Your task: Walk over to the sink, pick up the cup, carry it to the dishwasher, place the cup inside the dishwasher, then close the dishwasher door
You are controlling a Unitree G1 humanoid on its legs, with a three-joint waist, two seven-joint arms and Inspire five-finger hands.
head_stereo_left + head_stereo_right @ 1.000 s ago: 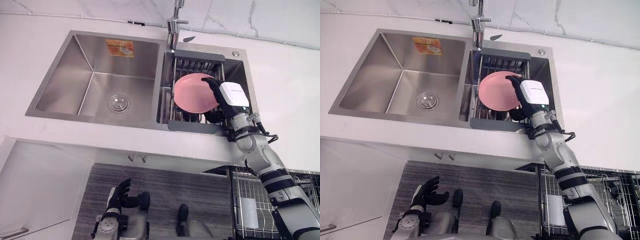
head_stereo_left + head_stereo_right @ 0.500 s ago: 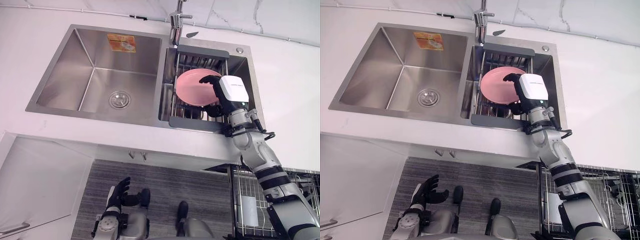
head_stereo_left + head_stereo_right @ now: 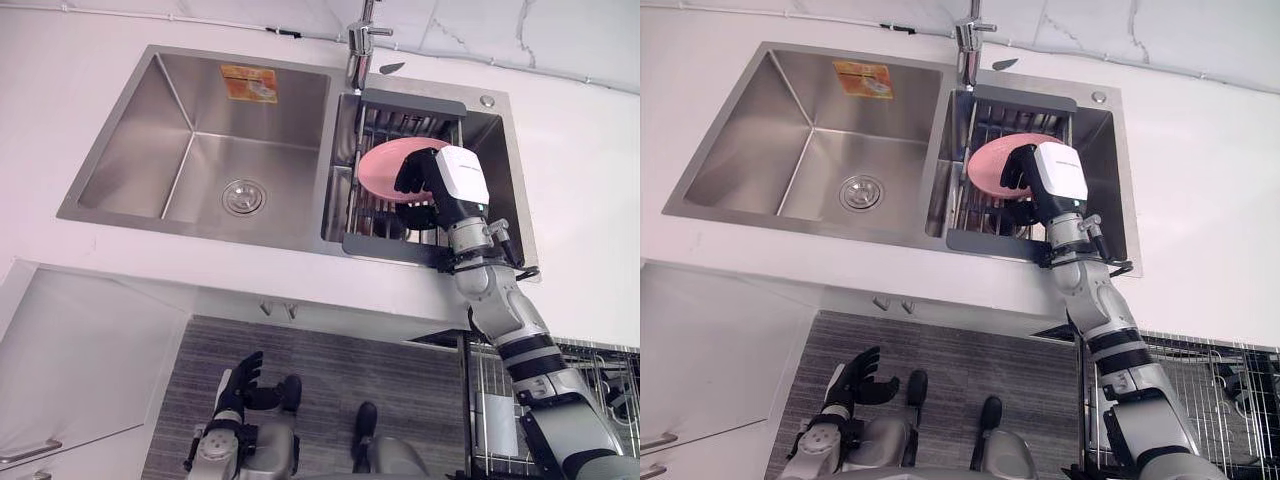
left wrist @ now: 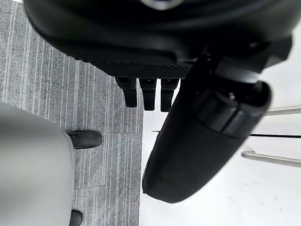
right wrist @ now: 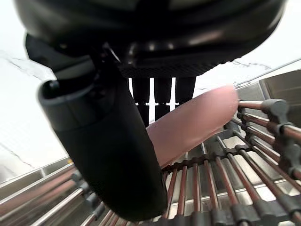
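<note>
The task says a cup, but the thing in hand is a pink plate [image 3: 378, 168]. It stands tilted in the rack [image 3: 400, 103] that sits in the small bowl of the sink [image 3: 130, 160]. The right hand [image 3: 440, 180] is grasping it. Its fingers [image 5: 162, 94] reach behind the plate and the thumb is on the near side. Something dark and round lies just under the hand; I cannot tell what it is.

I think the job is near its start. The robot is at the sink and has hold of the plate. Lifting it out, carrying it, putting it in the dishwasher and shutting the door are all left. The wire basket [image 3: 490, 370] far below the hand is likely the dishwasher's, and it is pulled out.

The left hand [image 3: 238, 385] hangs well below, over the floor [image 3: 330, 370], released and holding nothing.

Just past the right hand stands the tap [image 3: 360, 50]. The big bowl beside it is bare, with a drain [image 3: 243, 196] and an orange sticker [image 3: 249, 84]. The bench [image 3: 580, 200] is white, and the wall [image 3: 500, 30] is pale stone.
</note>
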